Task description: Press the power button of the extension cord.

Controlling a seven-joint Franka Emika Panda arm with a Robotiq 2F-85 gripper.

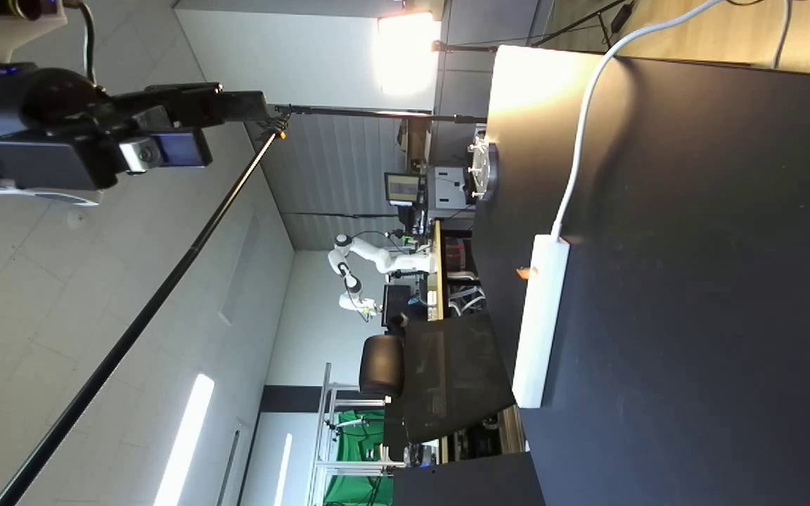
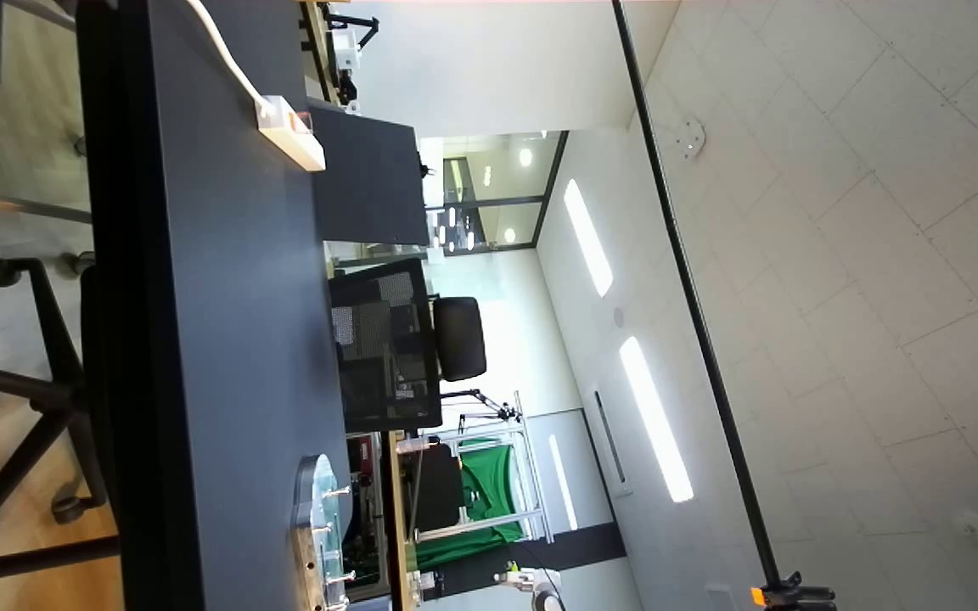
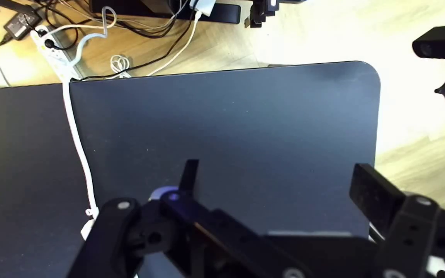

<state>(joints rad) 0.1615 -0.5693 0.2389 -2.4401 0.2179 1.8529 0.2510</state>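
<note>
The extension cord, a long white strip [image 1: 542, 323], lies on the dark table with its white cable running from one end; it also shows in an exterior view [image 2: 292, 140]. The power button, a small orange-red switch [image 1: 526, 273], sits near the cable end and shows in an exterior view [image 2: 299, 123]. My gripper [image 1: 240, 107] is high above the table, well apart from the strip. In the wrist view its fingers [image 3: 276, 172] are spread wide with nothing between them. There, only a small white end [image 3: 87, 228] of the strip shows beside the left finger; the button is hidden.
Both exterior views stand sideways. A round clear-topped object with pegs [image 2: 319, 530] stands on the dark table [image 3: 245, 116]. A black chair [image 2: 387, 348] stands beside the table. Cables and a white socket strip [image 3: 54, 54] lie on the floor beyond the table edge.
</note>
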